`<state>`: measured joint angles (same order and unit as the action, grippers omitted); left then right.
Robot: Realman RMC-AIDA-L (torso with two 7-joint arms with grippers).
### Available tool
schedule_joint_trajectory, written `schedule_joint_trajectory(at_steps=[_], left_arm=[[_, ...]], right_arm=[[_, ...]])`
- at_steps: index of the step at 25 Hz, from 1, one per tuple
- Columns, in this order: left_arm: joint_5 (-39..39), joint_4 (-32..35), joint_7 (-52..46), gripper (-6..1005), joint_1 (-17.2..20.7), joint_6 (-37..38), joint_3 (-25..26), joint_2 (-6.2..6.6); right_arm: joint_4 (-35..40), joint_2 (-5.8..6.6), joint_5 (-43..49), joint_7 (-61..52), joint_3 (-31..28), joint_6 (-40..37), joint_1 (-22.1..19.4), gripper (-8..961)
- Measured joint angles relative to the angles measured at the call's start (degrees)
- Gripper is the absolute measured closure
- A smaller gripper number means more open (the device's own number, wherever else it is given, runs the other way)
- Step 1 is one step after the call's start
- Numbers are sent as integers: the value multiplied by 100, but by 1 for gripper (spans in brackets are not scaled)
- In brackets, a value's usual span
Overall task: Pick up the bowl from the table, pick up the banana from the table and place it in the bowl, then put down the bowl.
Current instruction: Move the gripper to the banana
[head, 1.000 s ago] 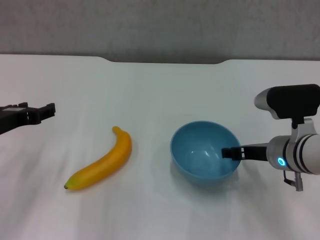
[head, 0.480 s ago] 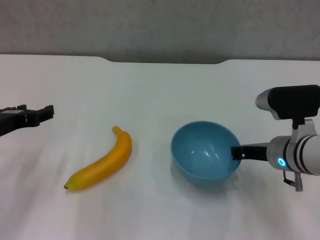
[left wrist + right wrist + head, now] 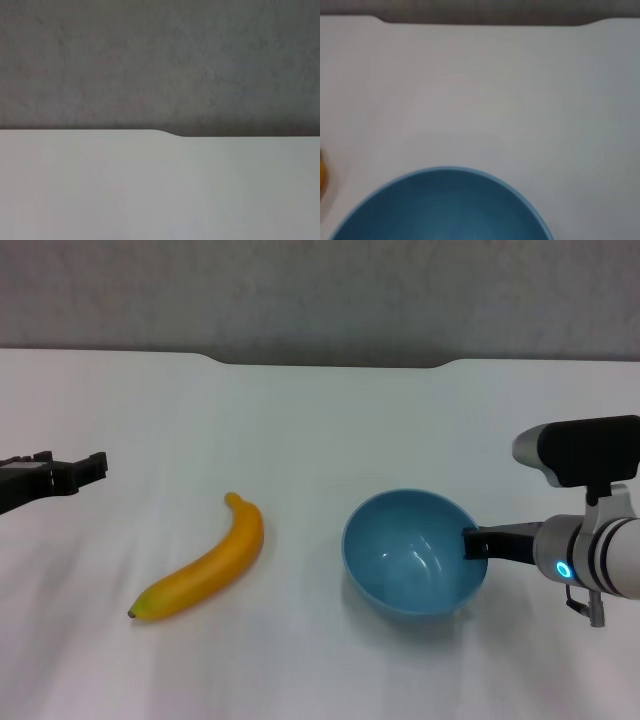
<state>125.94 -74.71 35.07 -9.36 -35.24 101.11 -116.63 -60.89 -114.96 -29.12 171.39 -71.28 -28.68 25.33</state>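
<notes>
White table (image 3: 320,420) — my right gripper (image 3: 476,543) clamps the bowl (image 3: 413,552) rim; left gripper (image 3: 85,468), jaws unclear, must reach the banana (image 3: 203,562).

Light-blue bowl (image 3: 412,555), yellow-orange banana (image 3: 205,563), white table (image 3: 320,430).

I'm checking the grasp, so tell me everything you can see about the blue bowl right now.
The bowl is round, deep and light blue, smooth and glossy with faint highlights inside, and empty. It sits open side up on the white table, to the right of the banana and apart from it. The right gripper is at its right rim, one finger reaching over the edge; whether it has lifted is unclear.
</notes>
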Motion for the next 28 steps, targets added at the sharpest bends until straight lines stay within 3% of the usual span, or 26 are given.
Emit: schedule_joint_trajectory(at_steps=[8, 19, 28], left_arm=[[5, 7, 62, 169, 9, -44, -66, 2], [50, 37, 618, 155, -172, -488, -569, 8], [-2, 445, 1027, 144, -361, -397, -1084, -13]], right_arm=[[-585, 23, 83, 14, -44, 108, -274, 915], [-1040, 35, 247, 33, -156, 108, -507, 915], [-1082, 35, 293, 42, -179, 104, -557, 915]])
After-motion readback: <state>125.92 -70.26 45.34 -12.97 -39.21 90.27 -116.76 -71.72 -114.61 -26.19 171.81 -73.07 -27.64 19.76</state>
